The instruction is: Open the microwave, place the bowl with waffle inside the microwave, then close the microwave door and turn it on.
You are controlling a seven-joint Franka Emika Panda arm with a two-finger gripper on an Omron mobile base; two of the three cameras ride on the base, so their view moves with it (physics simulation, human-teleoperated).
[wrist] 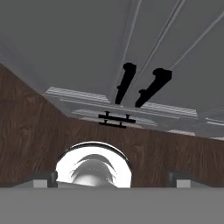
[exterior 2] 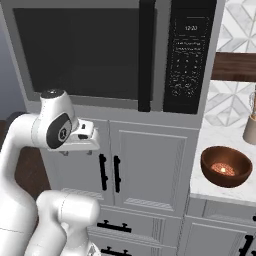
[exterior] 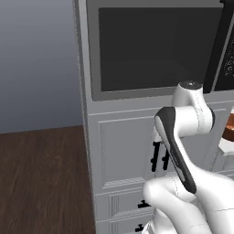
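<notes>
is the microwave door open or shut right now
Shut. The microwave door sits flush in its frame, its dark window covering the cavity and its black bar handle right beside the keypad panel.

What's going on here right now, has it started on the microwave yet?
Not yet, by the look of it. The microwave door is shut, its black bar handle untouched. The bowl sits on the counter to the right of the microwave, with something glowing orange inside it. The arm is folded low in front of the cabinet doors, and the gripper is open and empty, pointing down towards the wood floor and the cabinet handles.
</notes>
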